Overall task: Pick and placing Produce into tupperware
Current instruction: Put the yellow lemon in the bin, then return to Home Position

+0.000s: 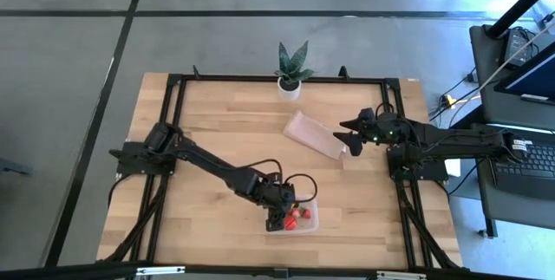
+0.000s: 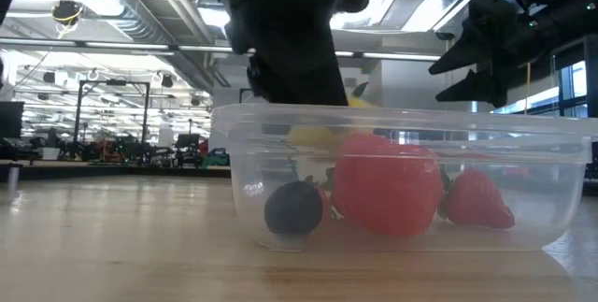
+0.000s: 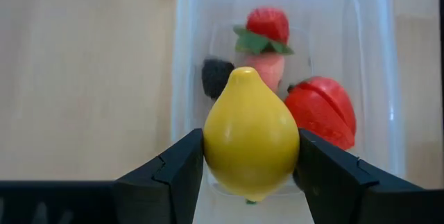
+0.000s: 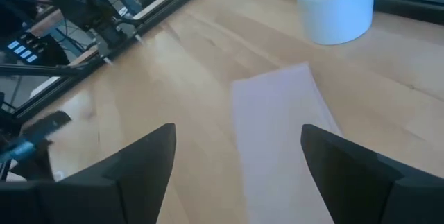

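The clear tupperware (image 1: 297, 219) stands near the table's near edge. Inside it are a red strawberry, a large round red fruit, a paler pink fruit (image 3: 267, 68) and a dark berry (image 3: 216, 77). My left gripper (image 3: 250, 156) hangs over the tupperware's left end, shut on a yellow, lemon-shaped fruit (image 3: 251, 134). In the low view, yellow (image 2: 318, 136) shows through the clear wall (image 2: 523, 152). My right gripper (image 1: 351, 133) stands open at the table's right, above one end of a flat tan sheet (image 1: 314, 134), with nothing between its fingers. My left gripper pinches the yellow fruit between its two fingers, one pad on each side of the widest part (image 3: 208, 148). The fingers slant down from the table's left. The fruit's pointed tip (image 3: 244, 71) faces away from the gripper, above the other produce. I cannot tell whether it touches the tupperware's floor.
A potted plant in a white pot (image 1: 290, 87) stands at the table's far edge. The tan sheet (image 4: 277, 127) lies between the pot and my right gripper. Black frame rails (image 1: 260, 79) run along the table's edges. Bare wood (image 1: 208, 115) lies to the left of the sheet.
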